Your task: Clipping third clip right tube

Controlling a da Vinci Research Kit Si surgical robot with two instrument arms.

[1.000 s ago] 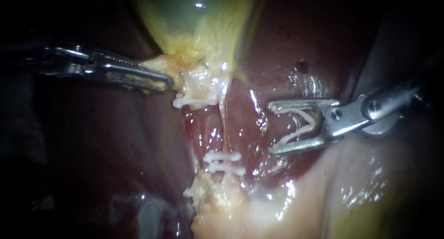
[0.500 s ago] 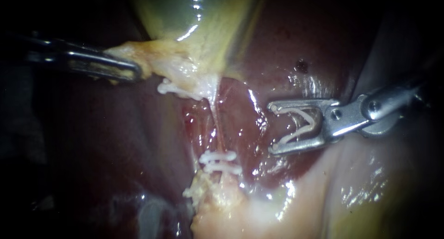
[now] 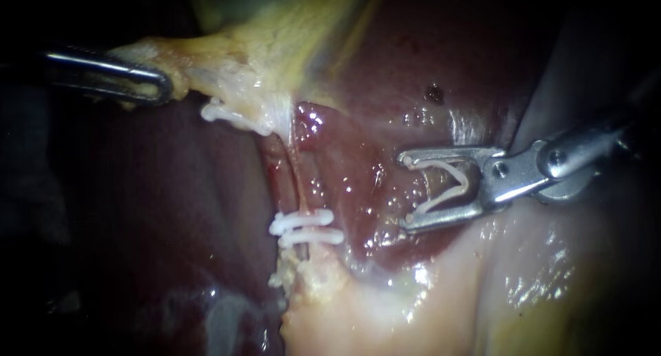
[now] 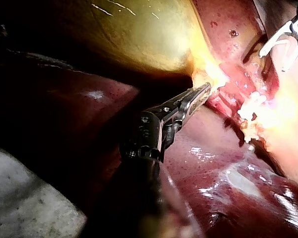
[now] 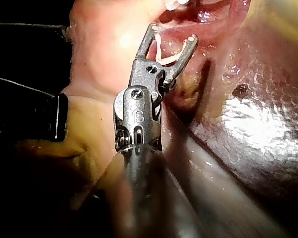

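Clip not yet placed. Upper left, the left instrument's [image 3: 153,91] hand pinches pale tissue [image 3: 213,63] under the gallbladder [image 3: 275,25], tensing a central thin tube [image 3: 297,177], probably the right tube, above two clips [image 3: 306,228]. Centre right, the right instrument's [image 3: 407,191] spread hand holds a white clip [image 3: 467,184], well apart. Next: advance and straddle the tube.

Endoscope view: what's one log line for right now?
left instrument: holding gallbladder | right instrument: carrying loaded clip, clear of tube | tube: two clips on
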